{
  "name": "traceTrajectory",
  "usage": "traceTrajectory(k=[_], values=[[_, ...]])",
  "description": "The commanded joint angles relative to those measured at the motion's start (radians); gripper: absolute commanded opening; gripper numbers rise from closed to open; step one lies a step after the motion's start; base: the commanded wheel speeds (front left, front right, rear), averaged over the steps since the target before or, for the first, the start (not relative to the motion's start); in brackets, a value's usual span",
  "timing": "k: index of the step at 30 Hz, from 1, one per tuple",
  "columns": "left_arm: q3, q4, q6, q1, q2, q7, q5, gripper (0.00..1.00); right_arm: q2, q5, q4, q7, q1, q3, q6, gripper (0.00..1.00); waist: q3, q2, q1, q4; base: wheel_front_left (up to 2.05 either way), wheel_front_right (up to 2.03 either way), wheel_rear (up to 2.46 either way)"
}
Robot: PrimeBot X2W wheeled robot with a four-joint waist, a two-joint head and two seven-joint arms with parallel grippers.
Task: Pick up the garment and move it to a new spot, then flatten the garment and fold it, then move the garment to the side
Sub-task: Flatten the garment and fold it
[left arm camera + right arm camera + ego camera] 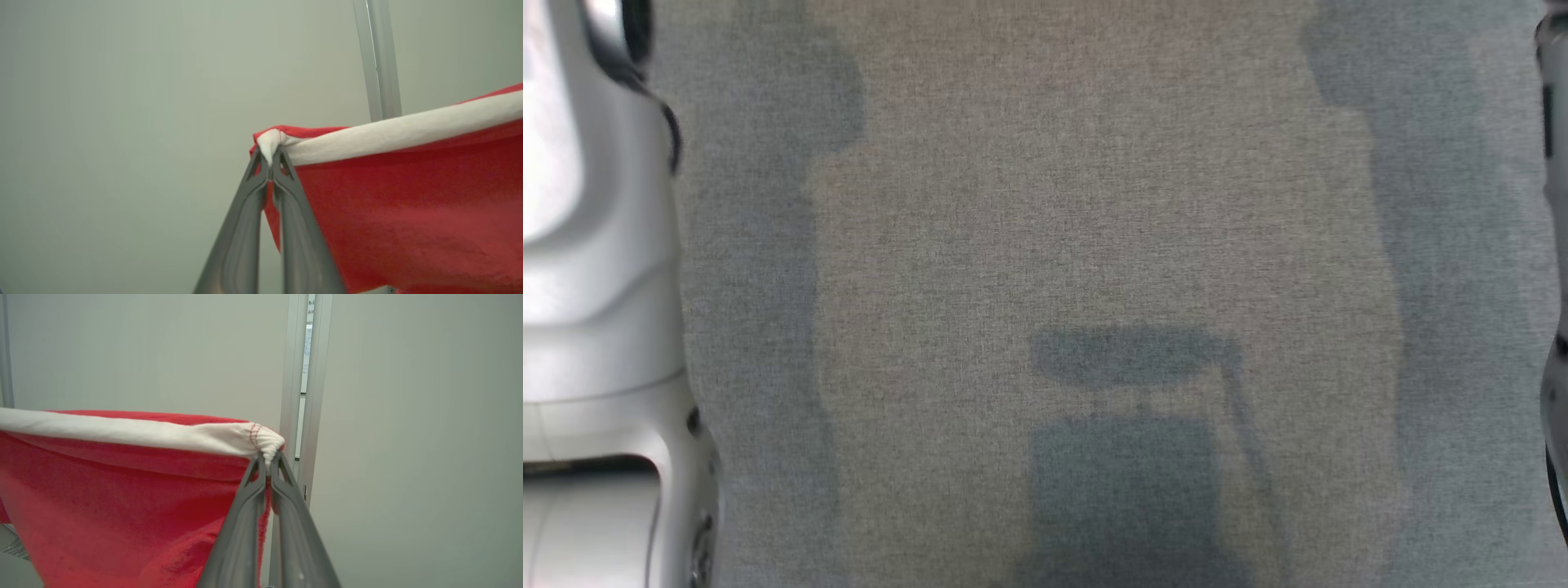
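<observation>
1. Pinching the left end of the white band [388, 136], the left hand [270, 161] is clamping both fingers shut on a puckered corner of the red garment [408, 212].
2. Between its two ends the band is stretching almost taut and roughly level. The garment's long axis is therefore running side to side, from one hand to the other, with the band edge pointing up.
3. Below the band the red body is hanging free in the air and sagging in soft folds. It is looking like light, limp knit cloth, hardly slippery, and probably giving a little under pull.
4. At the band's right end the right hand [267, 459] is gripping closed on the red-stitched corner, with cloth bunching between its fingers.
5. Taking hold at these two band corners is looking sound, since the doubled band is likely offering a firmer bite than the thin cloth below it.
6. Somewhere below the band, by my judgement, the grey bench [1045, 204] is lying ready for flattening the garment.
</observation>
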State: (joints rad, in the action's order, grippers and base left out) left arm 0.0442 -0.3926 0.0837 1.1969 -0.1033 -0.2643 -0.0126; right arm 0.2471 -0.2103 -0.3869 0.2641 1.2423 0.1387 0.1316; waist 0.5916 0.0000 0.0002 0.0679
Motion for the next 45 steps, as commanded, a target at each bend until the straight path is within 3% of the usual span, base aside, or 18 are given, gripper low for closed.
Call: traceTrajectory(k=[1,7,17,25,41,45], values=[[0.005,0.0,-0.003,-0.031,0.007,0.0,-0.008,0.0,0.008,0.002,0.01,0.0,-0.043,0.014,-0.002,0.0,0.037,0.0,-0.0002,0.016,0.0,0.0,0.0],[0.025,0.011,-0.011,-0.2,0.037,0.0,-0.039,0.0,0.016,-0.043,0.067,0.0,-0.223,0.04,-0.002,0.0,0.03,0.0,-0.0002,0.007,0.0,0.0,0.0],[0.038,0.018,-0.027,-0.497,0.05,0.0,-0.109,0.0,0.011,-0.134,0.153,0.0,-0.561,0.036,-0.002,0.0,-0.095,0.0,-0.0002,0.004,0.0,0.0,0.0],[-0.01,0.039,-0.059,-0.706,0.049,0.0,-0.178,0.0,-0.024,-0.17,0.136,0.0,-0.76,0.015,-0.003,0.0,-0.227,0.0,-0.0002,0.003,0.0,0.0,0.0],[-0.044,0.005,-0.032,-1.059,0.047,0.0,-0.166,0.0,-0.097,-0.178,0.06,0.001,-1.045,0.07,-0.003,0.0,-0.557,0.0,-0.0002,-0.018,0.0,0.0,0.0],[-0.059,0.016,-0.03,-1.127,0.047,0.0,-0.161,0.0,-0.103,-0.18,0.058,0.001,-1.085,0.094,-0.003,0.0,-0.599,0.0,-0.0002,-0.028,0.0,0.0,0.0]])
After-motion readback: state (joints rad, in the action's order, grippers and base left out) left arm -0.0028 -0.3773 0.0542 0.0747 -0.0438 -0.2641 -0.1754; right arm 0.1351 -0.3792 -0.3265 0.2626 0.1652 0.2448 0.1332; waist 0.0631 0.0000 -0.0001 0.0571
